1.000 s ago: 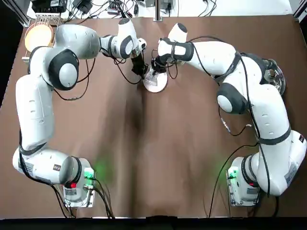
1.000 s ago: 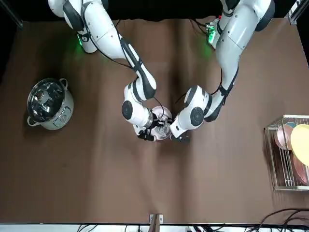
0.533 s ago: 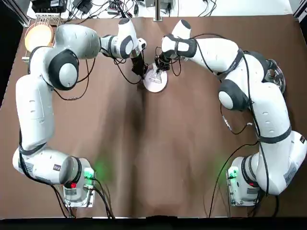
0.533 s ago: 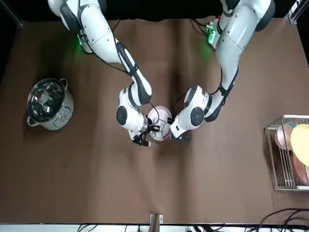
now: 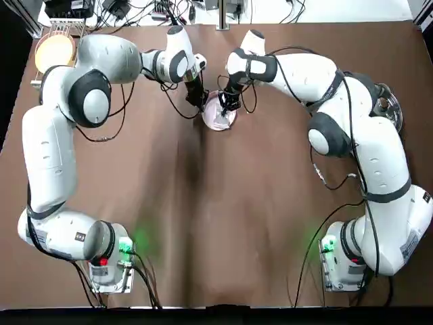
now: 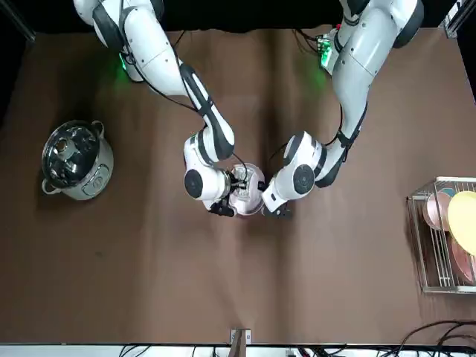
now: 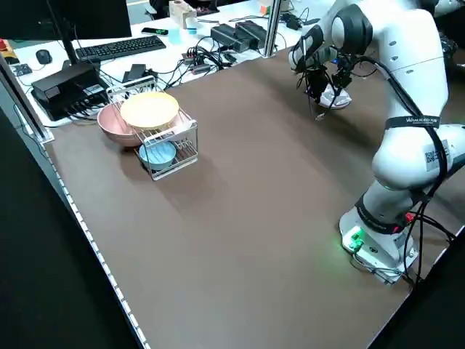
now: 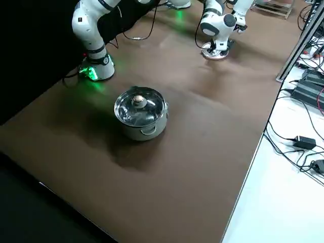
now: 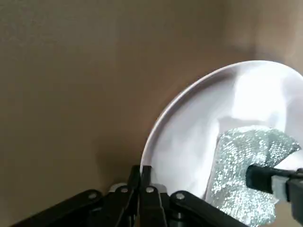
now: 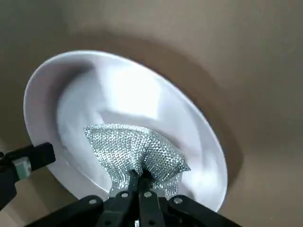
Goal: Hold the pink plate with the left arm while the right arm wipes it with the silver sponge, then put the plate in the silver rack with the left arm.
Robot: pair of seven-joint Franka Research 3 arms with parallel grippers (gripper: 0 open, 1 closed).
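The pink plate (image 9: 199,123) is small, pale and glossy, and sits at the table's far middle (image 5: 218,122). My left gripper (image 9: 142,172) is shut on the plate's rim, on its left side in the top view (image 5: 201,105). The silver sponge (image 10: 137,151) lies pressed on the plate's inner face, with my right gripper (image 10: 139,177) shut on it. In the top view the right gripper (image 5: 227,103) comes in from the plate's far right side. The silver rack (image 5: 57,37) stands at the far left corner.
The rack (image 7: 166,142) holds a yellow-orange plate (image 7: 149,110) with a pink bowl and a blue dish beside it. A steel pot with a glass lid (image 6: 74,160) sits on the robot's right side. Cables and a keyboard lie beyond the table's far edge.
The right gripper has swept the sponge across the plate, first away from the left gripper, then back toward the plate's middle. The left gripper has kept its hold on the rim.
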